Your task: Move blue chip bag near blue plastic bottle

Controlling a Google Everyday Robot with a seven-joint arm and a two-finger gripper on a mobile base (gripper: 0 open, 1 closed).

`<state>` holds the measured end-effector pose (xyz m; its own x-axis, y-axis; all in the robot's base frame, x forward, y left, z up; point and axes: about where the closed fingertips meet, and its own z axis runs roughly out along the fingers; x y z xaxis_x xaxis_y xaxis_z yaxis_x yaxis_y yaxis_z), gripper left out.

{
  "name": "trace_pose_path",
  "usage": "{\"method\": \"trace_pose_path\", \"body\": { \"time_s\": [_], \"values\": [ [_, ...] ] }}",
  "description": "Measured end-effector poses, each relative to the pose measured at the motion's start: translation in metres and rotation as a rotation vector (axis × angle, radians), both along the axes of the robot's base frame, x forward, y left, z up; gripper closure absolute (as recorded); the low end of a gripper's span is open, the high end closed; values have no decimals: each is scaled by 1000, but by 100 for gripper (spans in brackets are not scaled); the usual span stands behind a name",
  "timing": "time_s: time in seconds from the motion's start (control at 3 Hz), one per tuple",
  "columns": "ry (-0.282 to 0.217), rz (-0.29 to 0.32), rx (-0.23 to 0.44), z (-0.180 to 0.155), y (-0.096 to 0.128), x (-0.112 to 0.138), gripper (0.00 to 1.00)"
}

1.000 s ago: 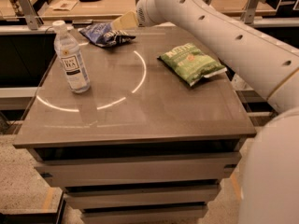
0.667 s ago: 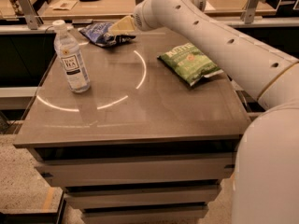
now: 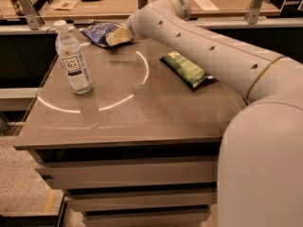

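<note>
**Hand at blue chip bag, far-left of counter**

The hand [image 3: 117, 36] is seen low over the far-left part of the counter [image 3: 142, 112], at the right edge of the blue chip bag [image 3: 97, 32]. Its pale yellowish tip is laid against or just over the bag; whether contact is a real grip can't be told, and how far the hand is open can't be told either. The white arm [image 3: 213, 51] is stretched in from the right foreground, across the back of the counter, w/ its bulky lower section filling the bottom-right corner.

The blue chip bag is found crumpled and flat on the counter near the far edge, white lettering partly visible. The blue plastic bottle [image 3: 73, 60] is stood upright nearer the camera on the left side, white cap on, white label w/ dark text facing forward. Bag and bottle are apart, the bag being behind and slightly right of the bottle.

A green chip bag [image 3: 187, 70] is laid flat on the right side, well apart from both, partly under the arm's line. A bright ring-shaped light reflection is seen on the counter top btwn bottle and green chip bag. Drawer fronts are visible below the counter edge
</note>
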<state>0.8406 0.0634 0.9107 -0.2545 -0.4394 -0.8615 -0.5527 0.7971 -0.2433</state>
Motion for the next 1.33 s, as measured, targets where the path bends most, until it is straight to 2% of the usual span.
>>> {"method": "trace_pose_path", "body": {
  "time_s": [0.33, 0.67, 1.0, 1.33],
  "values": [
    [35, -4, -27, -19, 12, 8, 0],
    [91, 57, -17, -30, 29, 12, 0],
    [123, 134, -11, -31, 52, 20, 0],
    [135, 163, -11, -33, 63, 27, 0]
  ]
}}
